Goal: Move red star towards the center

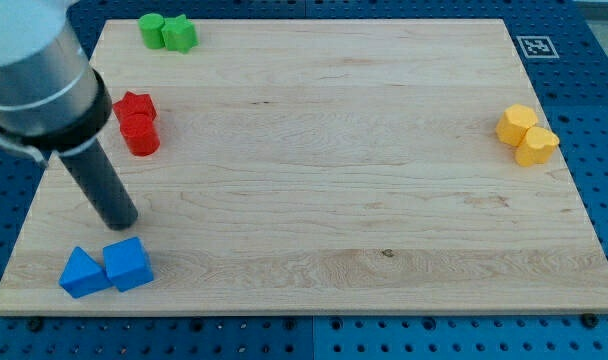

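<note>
While your rod's tip [121, 222] rests on the board near the view's left edge, the push on the red star [134, 105] has not begun. Star sits upper left, touching a red cylinder [141, 136] just below it. Tip lies below both reds, apart from them, and just above the blue pair: a blue triangle-like block [82, 272] and a blue cube [129, 264].

Step in hand, by my reading: approach. No jaws on this rig, only the bare rod, so nothing to report as apart or together.

Next move calls for getting your tip round to the star's left side, then pushing rightward toward the board's middle. Risk: the red cylinder gets dragged along.

Surface: pale wooden board [324, 180], wide open centre. Green blocks [168, 32] top left, yellow blocks [526, 134] far right. Blue pegboard bench [604, 120] surrounds it.
</note>
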